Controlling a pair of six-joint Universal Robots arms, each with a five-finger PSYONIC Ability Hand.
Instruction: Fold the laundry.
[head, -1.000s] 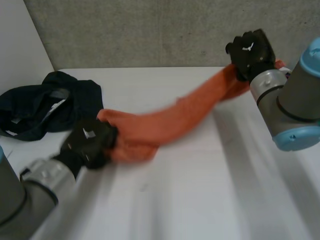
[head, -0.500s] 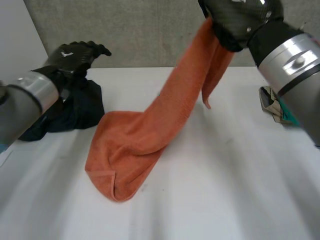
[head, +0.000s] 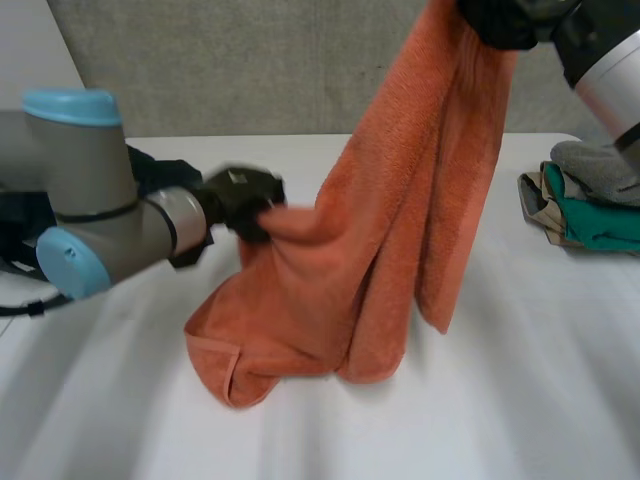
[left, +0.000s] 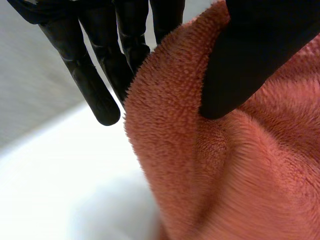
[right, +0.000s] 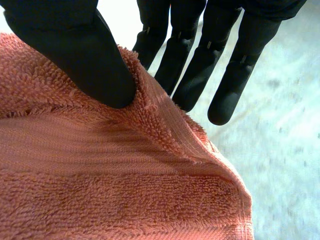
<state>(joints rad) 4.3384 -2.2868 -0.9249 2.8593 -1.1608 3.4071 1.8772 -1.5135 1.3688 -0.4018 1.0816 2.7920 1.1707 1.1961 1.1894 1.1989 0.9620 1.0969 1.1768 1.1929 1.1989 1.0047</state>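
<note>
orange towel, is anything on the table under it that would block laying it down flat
Nothing visible does. The table around the orange towel is bare; the folded clothes lie apart at its right edge. The left hand and right hand pinch the towel.

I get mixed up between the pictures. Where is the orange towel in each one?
Head view: the orange towel hangs in the middle, from the right hand up high down to the white table; the left hand pinches its side.
Left wrist view: the towel sits between the left hand's thumb and fingers.
Right wrist view: the towel lies under the right hand's thumb.
Shared landmark: the black hands pinching it.
</note>
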